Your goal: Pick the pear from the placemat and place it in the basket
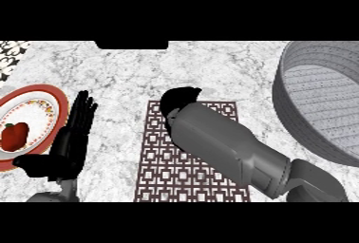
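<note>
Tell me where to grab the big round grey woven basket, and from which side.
Take the grey woven basket by its rim, on the side facing the patterned brown placemat, coming from above. It looks far too wide to wrap, so the thin upright wall is probably the only pinchable part, and that side lies nearest the right hand.

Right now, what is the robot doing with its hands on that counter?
The right hand is reaching over the far end of the patterned placemat, bent down so whatever is under it is hidden. No pear shows. The grey basket waits at the right. The left hand rests open beside a red-rimmed plate with a red pepper on it.
</note>
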`<state>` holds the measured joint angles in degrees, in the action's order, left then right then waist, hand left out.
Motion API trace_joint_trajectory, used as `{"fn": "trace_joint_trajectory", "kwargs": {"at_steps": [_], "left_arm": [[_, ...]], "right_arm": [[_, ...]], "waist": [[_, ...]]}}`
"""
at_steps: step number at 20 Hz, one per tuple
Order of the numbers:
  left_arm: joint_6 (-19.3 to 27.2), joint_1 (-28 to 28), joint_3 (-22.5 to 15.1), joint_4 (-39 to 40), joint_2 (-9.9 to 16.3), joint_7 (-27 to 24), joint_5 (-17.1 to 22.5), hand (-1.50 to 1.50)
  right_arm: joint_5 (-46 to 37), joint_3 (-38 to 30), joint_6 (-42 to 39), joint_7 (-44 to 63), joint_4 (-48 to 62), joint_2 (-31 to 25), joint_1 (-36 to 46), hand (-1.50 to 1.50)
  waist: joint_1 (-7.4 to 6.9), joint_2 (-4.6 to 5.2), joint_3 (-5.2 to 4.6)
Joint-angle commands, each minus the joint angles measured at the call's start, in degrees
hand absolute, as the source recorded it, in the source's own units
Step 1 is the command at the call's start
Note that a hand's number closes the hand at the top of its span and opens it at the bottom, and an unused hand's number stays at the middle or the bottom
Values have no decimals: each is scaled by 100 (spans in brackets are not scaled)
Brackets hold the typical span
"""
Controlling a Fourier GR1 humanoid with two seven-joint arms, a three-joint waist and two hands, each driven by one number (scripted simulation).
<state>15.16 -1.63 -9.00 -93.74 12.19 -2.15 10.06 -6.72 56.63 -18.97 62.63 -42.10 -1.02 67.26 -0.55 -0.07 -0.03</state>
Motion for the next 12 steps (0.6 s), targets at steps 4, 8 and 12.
{"fn": "trace_joint_trajectory", "kwargs": {"at_steps": [4,8,12], "left_arm": [[-182,-86,364,45,155,102,144,0],[145,-7,10,-271,-152,264,-205,0],[-88,48,120,-451,18,382,-93,0]], "right_arm": [[-300,-107,-302,795,-198,98,-332,-150],[-519,-304,-235,577,40,98,-357,-150],[-815,-298,-165,347,161,0,-595,-150]], "waist": [[68,-17,1],[40,-9,3],[23,-4,3]]}}
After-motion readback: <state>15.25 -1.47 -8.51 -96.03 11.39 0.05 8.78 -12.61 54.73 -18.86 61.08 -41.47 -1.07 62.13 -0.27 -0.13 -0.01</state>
